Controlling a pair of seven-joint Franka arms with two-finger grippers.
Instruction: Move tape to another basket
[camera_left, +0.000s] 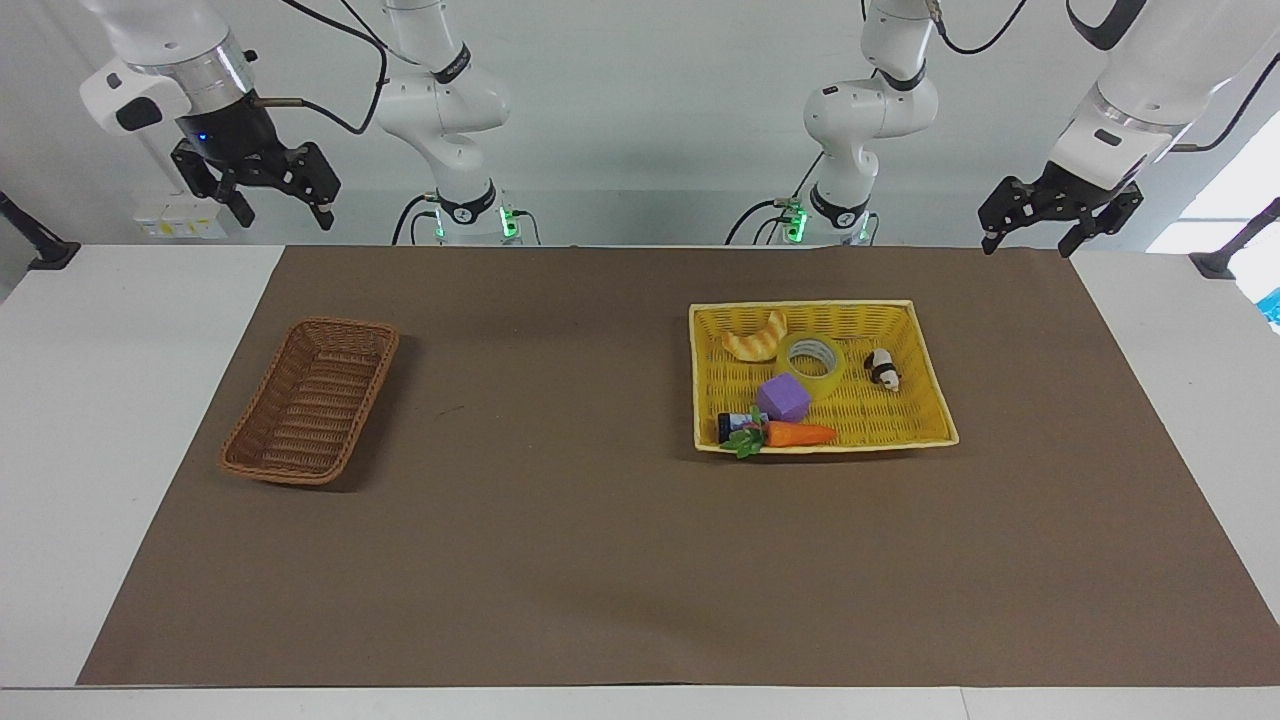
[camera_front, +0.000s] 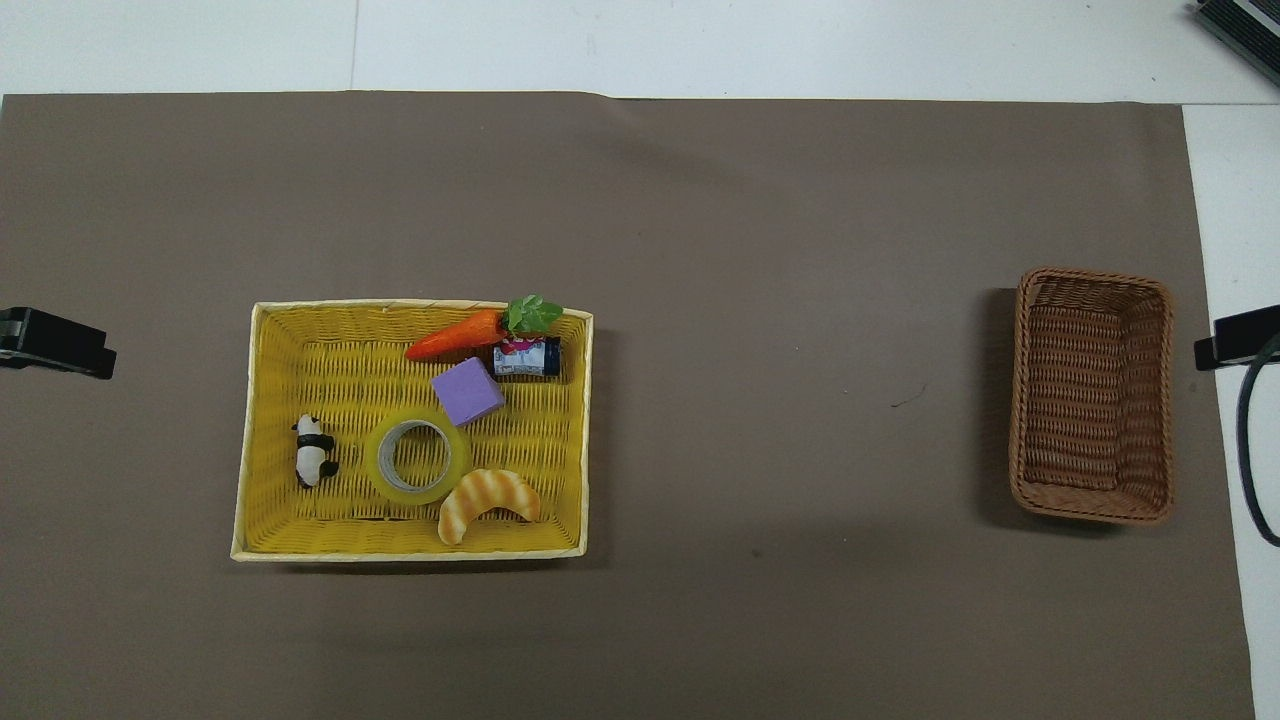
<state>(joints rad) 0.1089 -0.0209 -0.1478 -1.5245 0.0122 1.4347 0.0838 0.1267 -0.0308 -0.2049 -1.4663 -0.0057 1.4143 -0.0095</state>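
Note:
The tape (camera_left: 825, 383) is a yellow translucent roll lying flat in the yellow basket (camera_left: 905, 415), between a croissant and a purple cube; it also shows in the overhead view (camera_front: 375, 462). The brown wicker basket (camera_left: 310, 400) stands empty at the right arm's end of the table, also seen from overhead (camera_front: 1092, 395). My left gripper (camera_left: 1030, 245) hangs open and empty in the air over the middle of the mat's side at the left arm's end. My right gripper (camera_left: 282, 218) hangs open and empty past the mat's side, beside the brown basket.
The yellow basket (camera_front: 330, 390) also holds a croissant (camera_front: 488, 503), a purple cube (camera_front: 467, 391), a toy carrot (camera_front: 455, 336), a small dark can (camera_front: 527, 357) and a panda figure (camera_front: 313, 452). A brown mat (camera_front: 780, 300) covers the table between the baskets.

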